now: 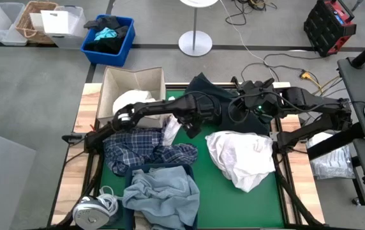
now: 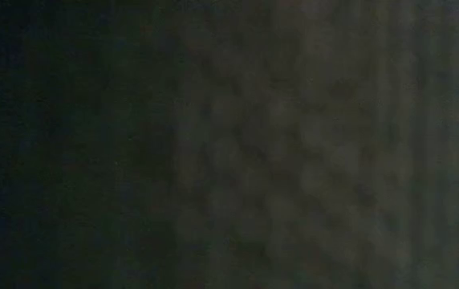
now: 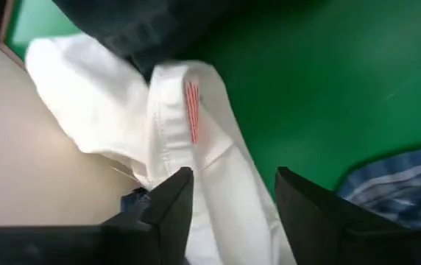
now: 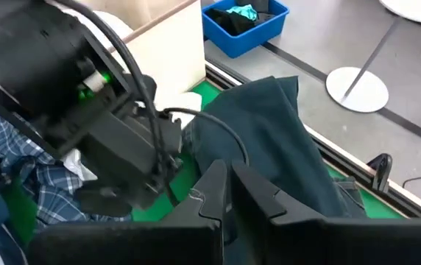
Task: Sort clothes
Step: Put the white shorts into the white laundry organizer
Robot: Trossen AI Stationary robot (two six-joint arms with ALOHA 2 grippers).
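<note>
Far left of the table: a tan open cardboard box (image 1: 134,83) at the back corner, a rumpled white shirt (image 1: 131,101) spilling over its front edge. In front of it, a crumpled blue-white plaid shirt (image 1: 141,153) on the green table mat (image 1: 224,191), and nearer the front edge a light blue garment (image 1: 163,195) heaped in a dark navy bin (image 1: 160,169). The left gripper (image 3: 229,195) reaches from the left side toward table centre; its fingers stand apart, and a strip of white cloth with a small red label (image 3: 192,110) runs between them, not visibly pinched, with the box wall on one side and the plaid shirt edge on the other. At back centre, a dark teal-navy garment (image 4: 269,132) drapes over the rear table edge. The right gripper (image 4: 229,188) sits low at this garment's near hem, fingers close together with only a thin gap, a fold of the hem just at the tips; whether cloth is caught I cannot tell. Right of centre, a large crumpled white shirt (image 1: 243,156) lies on the mat, well apart from both grippers. Low view is dark, shows nothing.
</note>
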